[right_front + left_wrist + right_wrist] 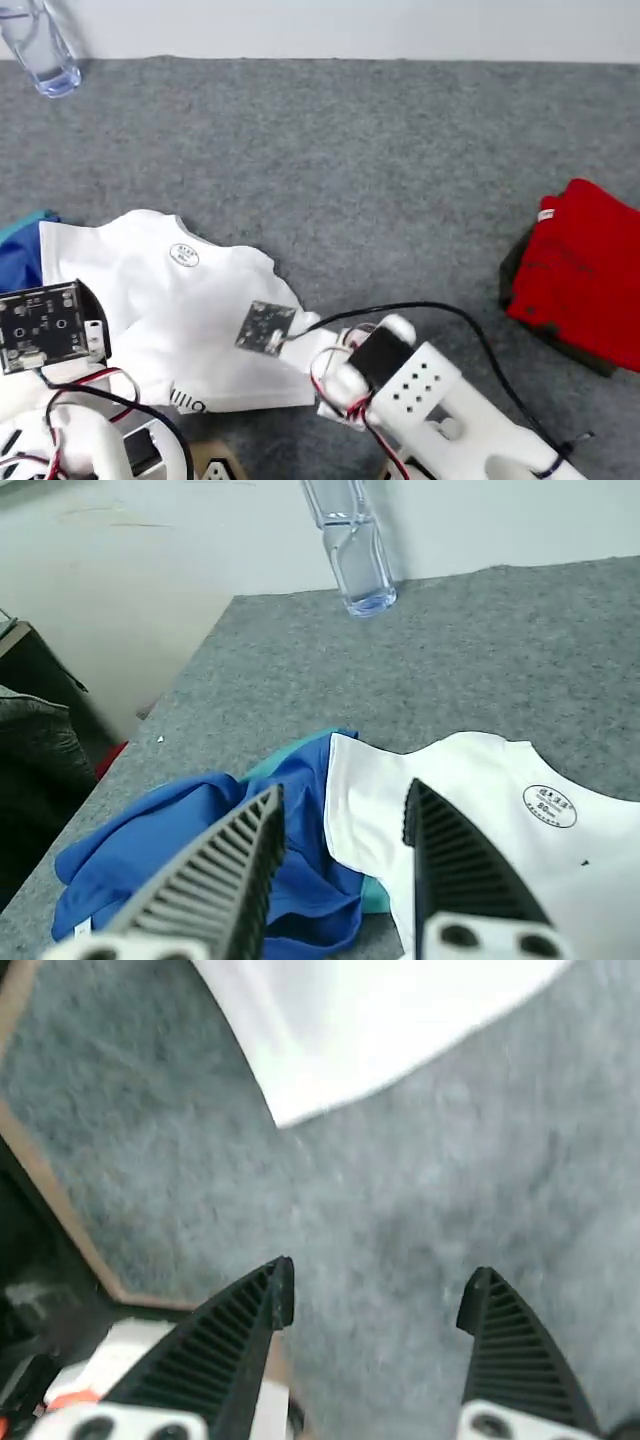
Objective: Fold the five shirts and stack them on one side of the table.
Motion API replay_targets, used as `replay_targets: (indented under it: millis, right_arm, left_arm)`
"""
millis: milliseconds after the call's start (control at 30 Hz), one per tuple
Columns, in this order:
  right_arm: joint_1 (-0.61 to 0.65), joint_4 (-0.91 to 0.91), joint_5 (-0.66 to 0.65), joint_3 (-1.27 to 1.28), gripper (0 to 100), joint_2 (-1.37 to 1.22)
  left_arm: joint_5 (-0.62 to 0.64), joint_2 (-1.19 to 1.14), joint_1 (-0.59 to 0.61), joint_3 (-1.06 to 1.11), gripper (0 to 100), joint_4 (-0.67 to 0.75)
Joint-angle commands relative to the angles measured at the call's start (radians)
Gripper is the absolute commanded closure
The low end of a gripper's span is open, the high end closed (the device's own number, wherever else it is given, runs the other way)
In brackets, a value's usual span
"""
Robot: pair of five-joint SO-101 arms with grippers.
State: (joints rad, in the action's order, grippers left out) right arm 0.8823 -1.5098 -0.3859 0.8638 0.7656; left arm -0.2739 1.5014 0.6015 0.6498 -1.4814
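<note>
A: What is seen at the left edge of the table (400, 150)?
B: A crumpled blue shirt (18, 258) is seen there, touched by a spread white shirt (160, 300). The left gripper (343, 792) is held above both, fingers apart.
A: And further right?
B: The right gripper (382, 1268) is held over the table beside the white hem, fingers apart. A folded red shirt (585, 260) is laid at the right edge.

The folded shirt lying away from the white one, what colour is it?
The folded shirt is red; the high view shows it best.
</note>
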Motion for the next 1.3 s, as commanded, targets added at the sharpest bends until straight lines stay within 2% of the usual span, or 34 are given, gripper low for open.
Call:
replay_targets:
  millis: [0, 100, 300, 500, 900, 1133, 1267]
  right_arm:
    - [0.058, 0.077, 0.017, 0.000, 72.1, -0.007]
    - [0.096, 0.142, 0.069, 0.000, 72.2, -0.045]
    - [0.173, 0.285, 0.100, -0.009, 72.0, -0.297]
    - [0.177, 0.406, 0.124, -0.043, 72.0, -0.483]
    - [0.177, 0.553, 0.126, -0.078, 72.3, -0.667]
    - [0.176, 0.549, 0.204, -0.141, 91.6, -0.756]
    - [0.170, 0.527, 0.204, -0.161, 97.3, -0.769]
  left_arm:
    - [0.012, -0.003, 0.006, -0.031, 81, 0.020]
    - [0.012, -0.003, 0.006, -0.031, 81, 0.018]
    - [0.012, -0.003, 0.006, -0.031, 81, 0.018]
    - [0.012, -0.002, 0.006, -0.031, 81, 0.018]
    - [0.012, -0.002, 0.006, -0.031, 81, -0.002]
    - [0.012, -0.002, 0.006, -0.031, 81, -0.003]
    - [0.008, 0.000, 0.006, -0.031, 81, -0.003]
